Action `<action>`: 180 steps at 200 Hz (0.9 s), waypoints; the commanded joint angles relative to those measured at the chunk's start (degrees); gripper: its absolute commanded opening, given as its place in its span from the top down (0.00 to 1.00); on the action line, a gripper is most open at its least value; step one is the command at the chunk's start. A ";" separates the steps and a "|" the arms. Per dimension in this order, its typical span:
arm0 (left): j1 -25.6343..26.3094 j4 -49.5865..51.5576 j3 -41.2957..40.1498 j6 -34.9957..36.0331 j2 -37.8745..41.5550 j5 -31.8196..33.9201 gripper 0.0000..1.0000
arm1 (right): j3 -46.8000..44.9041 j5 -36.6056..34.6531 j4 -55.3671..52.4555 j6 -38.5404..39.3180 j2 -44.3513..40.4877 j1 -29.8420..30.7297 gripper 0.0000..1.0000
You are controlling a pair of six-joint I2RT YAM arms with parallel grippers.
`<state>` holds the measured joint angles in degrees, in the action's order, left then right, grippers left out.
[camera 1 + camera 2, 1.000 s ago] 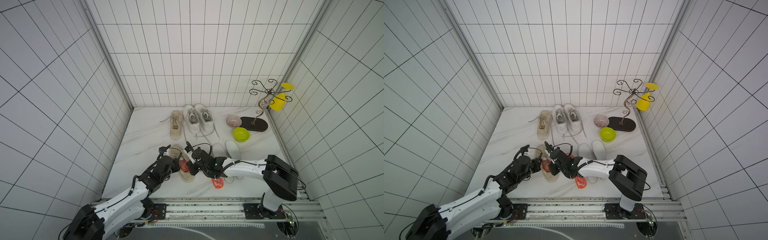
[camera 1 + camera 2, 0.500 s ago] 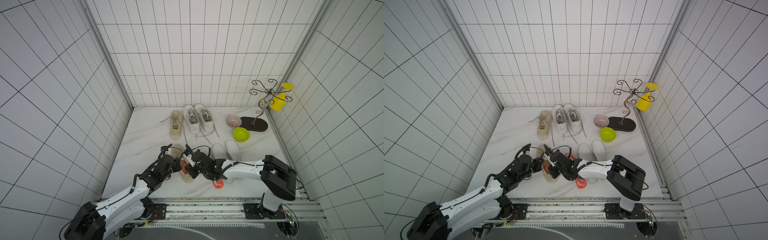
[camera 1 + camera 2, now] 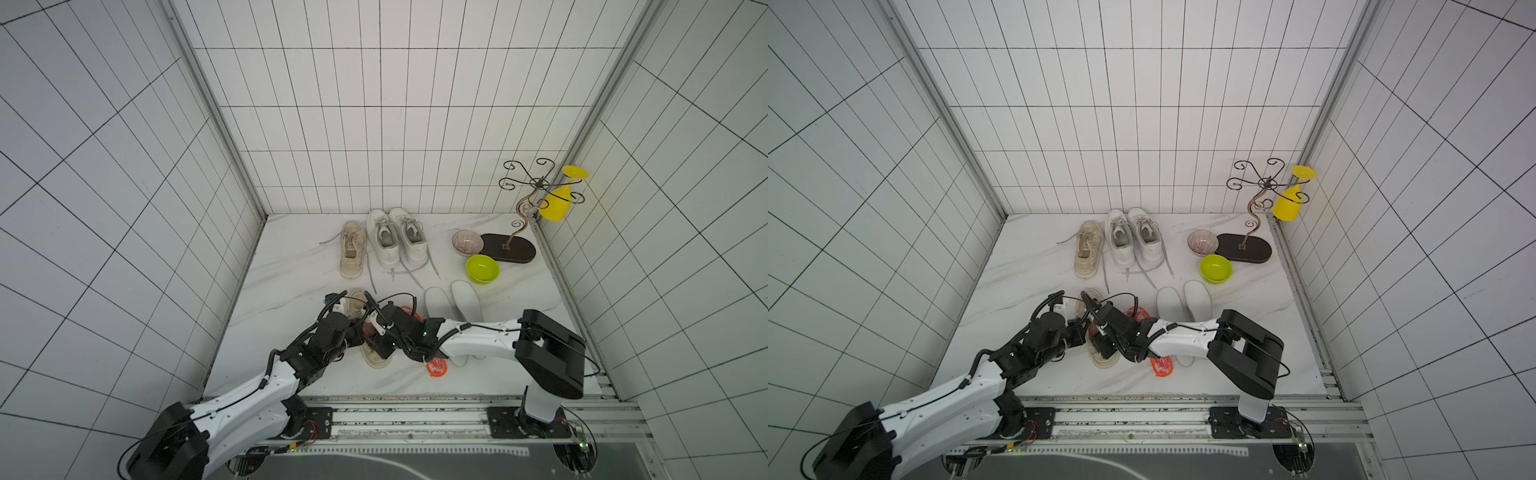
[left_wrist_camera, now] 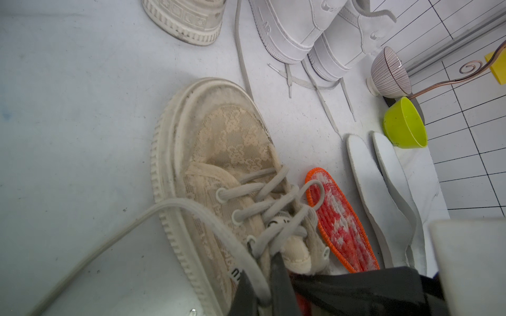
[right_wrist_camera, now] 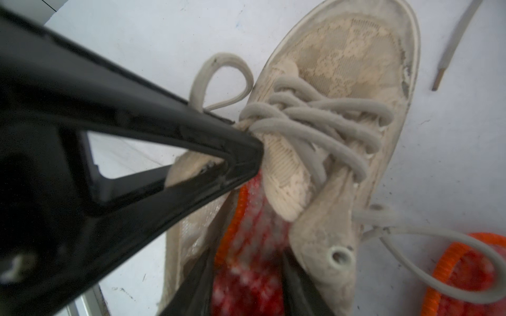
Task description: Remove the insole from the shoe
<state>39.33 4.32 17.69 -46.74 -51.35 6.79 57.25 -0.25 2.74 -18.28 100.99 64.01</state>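
Note:
A worn beige lace-up shoe point(image 3: 356, 302) point(image 3: 1091, 299) point(image 4: 219, 142) point(image 5: 342, 54) lies at the front of the marble floor. Its red insole point(image 5: 246, 219) with an orange rim shows inside the opening, also in both top views point(image 3: 368, 330) point(image 3: 1093, 332). My left gripper point(image 3: 359, 336) point(image 3: 1081, 334) point(image 4: 260, 262) is shut on the shoe's laced edge; its fingertips point(image 5: 254, 147) meet beside the tongue. My right gripper point(image 3: 374, 345) point(image 3: 1100, 345) point(image 5: 247, 254) reaches into the opening from the heel side, open, one finger on each side of the insole.
A second red insole point(image 3: 436, 368) point(image 3: 1160, 365) point(image 4: 336, 219) lies right of the shoe, partly under my right arm. Two white insoles point(image 3: 465, 297) lie beyond. At the back are a beige shoe point(image 3: 352, 249), a white pair point(image 3: 397, 237), a green bowl point(image 3: 482, 269), a striped bowl point(image 3: 467, 242) and a wire stand point(image 3: 507, 247).
My right gripper's jaws have gone from shut to open over the insole, and it has shifted a little toward the shoe's heel. The left gripper keeps its grip.

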 commanded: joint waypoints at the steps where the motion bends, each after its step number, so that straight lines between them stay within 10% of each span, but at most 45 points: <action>1: 0.65 -4.58 -0.14 -0.91 1.69 -1.12 1.00 | 5.74 -6.86 -6.55 -1.58 2.58 -0.02 0.50; 92: 0.63 -4.58 -0.32 -1.07 4.33 -0.37 1.00 | 13.67 -13.16 -21.29 -4.31 16.68 -1.42 0.36; 180: 0.66 -3.62 0.35 -0.54 5.58 0.71 1.00 | 15.65 -11.83 -23.15 -2.98 23.28 -1.77 0.73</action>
<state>38.96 6.61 16.25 -47.18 -47.99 10.31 78.50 -12.38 -15.09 -21.04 117.51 64.40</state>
